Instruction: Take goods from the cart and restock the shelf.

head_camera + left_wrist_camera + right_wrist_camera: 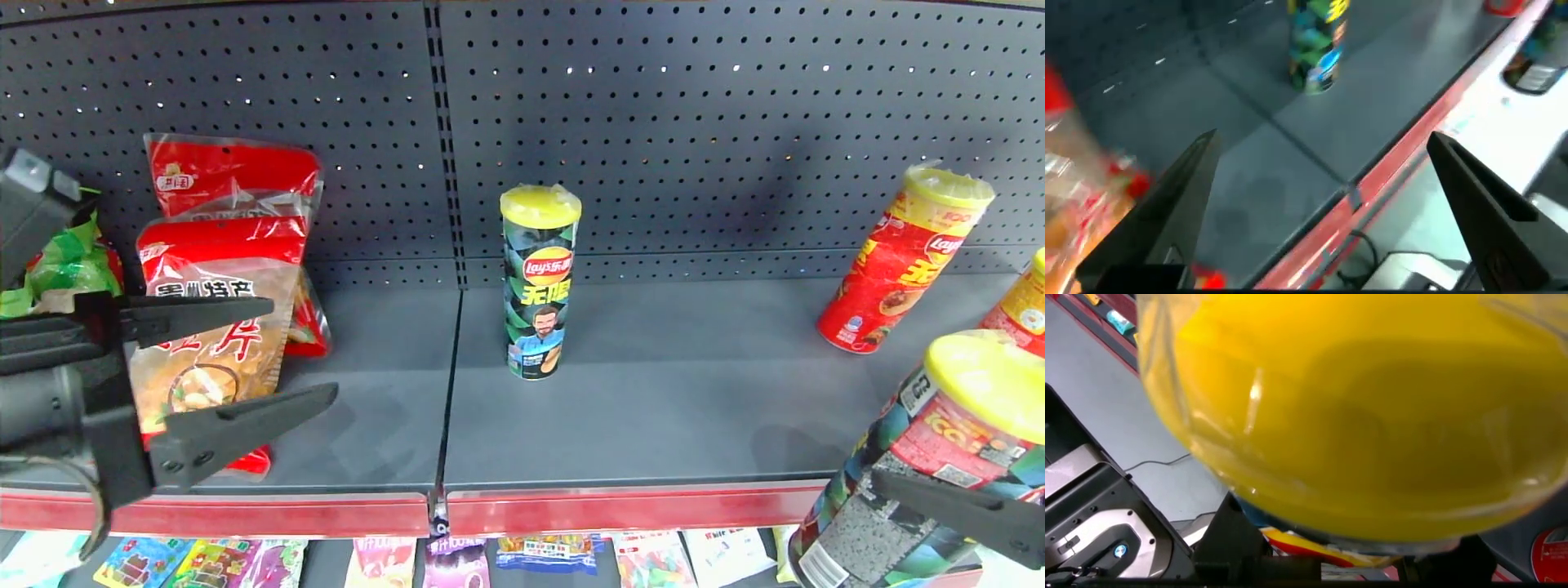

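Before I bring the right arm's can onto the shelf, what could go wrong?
The held can is close to two red cans at the right end of the shelf; swinging in could knock them over. The left gripper, open, hangs right beside the front red bag near the shelf's edge; any move there might pull it off.

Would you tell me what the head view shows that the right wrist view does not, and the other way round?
Head view only: the shelf with red snack bags at its left, a green can upright mid-shelf, a red can farther right, and the open left gripper by the bags. Right wrist view only: grey floor with a thin cable on it. Both: the yellow-lidded can held in the right gripper; the wrist view looks straight onto its lid.
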